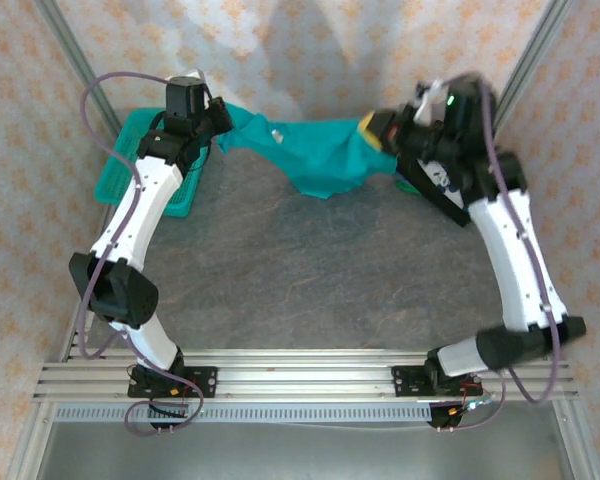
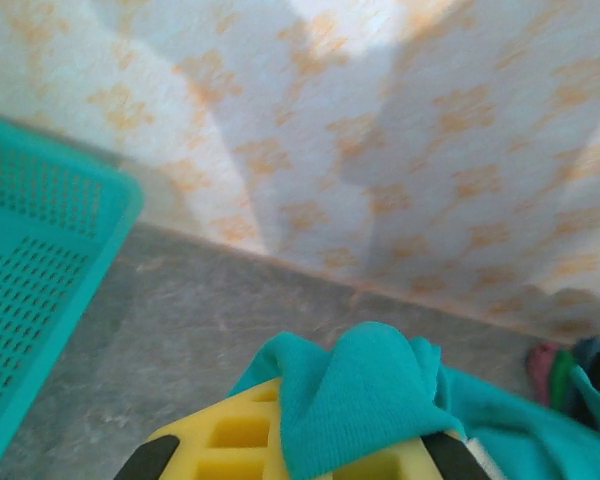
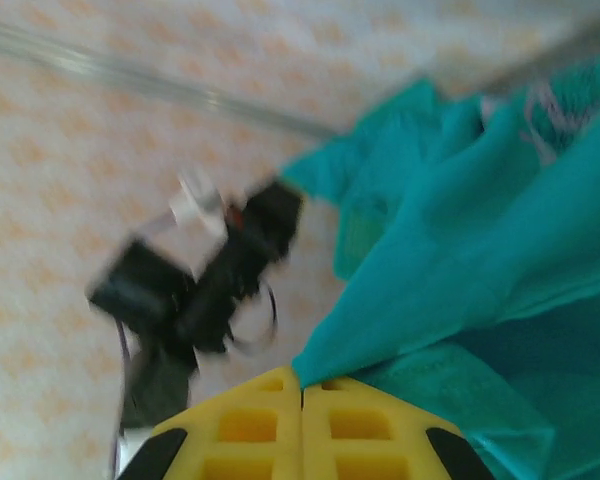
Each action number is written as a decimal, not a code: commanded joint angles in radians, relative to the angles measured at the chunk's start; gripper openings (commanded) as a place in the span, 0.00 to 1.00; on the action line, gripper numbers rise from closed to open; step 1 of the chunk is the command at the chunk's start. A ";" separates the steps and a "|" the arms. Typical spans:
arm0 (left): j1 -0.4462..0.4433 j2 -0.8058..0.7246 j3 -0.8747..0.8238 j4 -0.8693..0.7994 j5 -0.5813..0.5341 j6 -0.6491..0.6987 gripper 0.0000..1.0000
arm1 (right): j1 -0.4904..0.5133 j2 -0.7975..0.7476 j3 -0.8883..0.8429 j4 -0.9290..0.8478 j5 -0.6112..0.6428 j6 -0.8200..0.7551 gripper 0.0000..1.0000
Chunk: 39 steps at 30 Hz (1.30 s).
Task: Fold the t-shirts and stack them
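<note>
Near the far edge of the tabletop (image 1: 310, 270), the teal t-shirt (image 1: 315, 155) hangs stretched between 2 pinches, the left gripper (image 1: 220, 130) and the right gripper (image 1: 375, 127) each pressed tight on a bunch of its cloth, seemingly to spread it flat for folding.

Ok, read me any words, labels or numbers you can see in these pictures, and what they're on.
None can be read.
The teal t-shirt has a small white patch near its top edge, too small to read as text.
</note>
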 commanded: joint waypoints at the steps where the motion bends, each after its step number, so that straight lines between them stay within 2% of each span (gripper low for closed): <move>1: 0.014 0.037 -0.038 -0.096 -0.066 0.041 0.28 | 0.090 -0.068 -0.398 0.275 0.051 0.246 0.00; 4: 0.020 -0.027 -0.127 -0.088 -0.103 0.021 0.57 | 0.194 -0.038 -0.706 0.555 0.088 0.426 0.01; 6: 0.014 -0.080 -0.167 -0.103 -0.079 -0.001 0.66 | 0.208 0.048 -0.830 0.759 0.066 0.546 0.03; 7: 0.007 -0.099 -0.176 -0.126 -0.071 -0.003 0.68 | 0.208 0.087 -0.852 0.818 0.051 0.554 0.09; 9: -0.040 -0.147 -0.191 -0.191 -0.079 0.002 0.68 | 0.211 0.184 -0.841 0.759 0.009 0.490 0.23; 11: -0.111 -0.194 -0.208 -0.258 -0.106 0.013 0.69 | 0.223 0.248 -0.820 0.668 -0.050 0.417 0.45; 12: -0.152 -0.218 -0.219 -0.293 -0.125 0.008 0.69 | 0.223 0.255 -0.822 0.636 -0.072 0.393 0.51; 15: -0.241 -0.293 -0.271 -0.375 -0.129 -0.031 0.69 | 0.194 0.168 -0.837 0.502 -0.032 0.307 0.64; 19: -0.292 -0.440 -0.466 -0.448 -0.041 -0.200 0.69 | 0.105 0.023 -0.711 0.083 0.131 0.017 0.74; 22: -0.334 -0.554 -0.656 -0.515 -0.012 -0.319 0.69 | 0.050 -0.008 -0.628 -0.111 0.281 -0.168 0.76; 23: -0.337 -0.590 -0.727 -0.514 0.033 -0.365 0.68 | 0.027 -0.001 -0.615 -0.139 0.302 -0.209 0.76; 27: -0.382 -0.672 -0.955 -0.370 0.181 -0.501 0.66 | -0.045 0.054 -0.593 -0.132 0.369 -0.301 0.76; 30: -0.416 -0.616 -1.032 -0.299 0.235 -0.532 0.57 | -0.065 0.114 -0.564 -0.105 0.389 -0.334 0.76; 34: -0.482 -0.486 -1.050 -0.202 0.295 -0.560 0.53 | -0.070 0.182 -0.535 -0.075 0.383 -0.361 0.76; 39: -0.491 -0.365 -1.075 -0.117 0.292 -0.564 0.46 | -0.073 0.200 -0.528 -0.060 0.371 -0.364 0.75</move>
